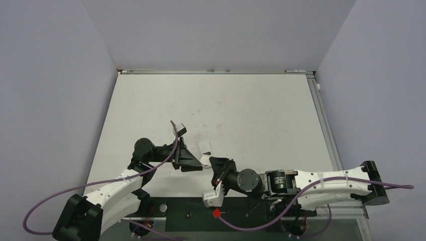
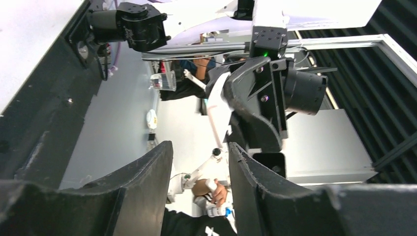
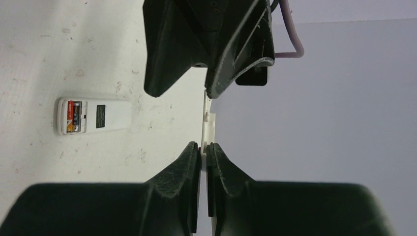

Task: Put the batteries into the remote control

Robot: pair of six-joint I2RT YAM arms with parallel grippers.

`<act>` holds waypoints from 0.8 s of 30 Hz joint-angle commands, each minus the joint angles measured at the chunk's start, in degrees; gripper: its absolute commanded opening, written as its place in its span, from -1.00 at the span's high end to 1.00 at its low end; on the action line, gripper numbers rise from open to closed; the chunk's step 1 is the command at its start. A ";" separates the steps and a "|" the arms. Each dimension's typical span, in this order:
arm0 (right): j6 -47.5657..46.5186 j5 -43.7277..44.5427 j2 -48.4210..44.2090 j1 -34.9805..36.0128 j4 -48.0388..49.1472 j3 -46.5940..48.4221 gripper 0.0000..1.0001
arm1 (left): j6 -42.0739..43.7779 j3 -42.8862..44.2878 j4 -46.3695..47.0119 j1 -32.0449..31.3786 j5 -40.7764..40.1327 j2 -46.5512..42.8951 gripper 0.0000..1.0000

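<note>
While my right fingers (image 3: 194, 153) clamp a thin white panel (image 3: 207, 120) edge-on, the remote control (image 3: 93, 116) lies back-up on the desk (image 3: 123, 162) near them, untouched. The batteries (image 3: 74, 116) show in its open recess. My left fingers (image 2: 162, 160) stand apart at the panel's far end from my right fingers. The remote's dark label (image 3: 101, 116) is too small to read. The white desk is scuffed, and the walls (image 3: 344, 123) are pale lilac.
</note>
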 commanded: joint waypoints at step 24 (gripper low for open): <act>39.02 -16.58 3.25 -21.29 -25.11 17.10 0.83 | 49.56 19.04 -56.57 3.05 -11.16 -6.54 0.03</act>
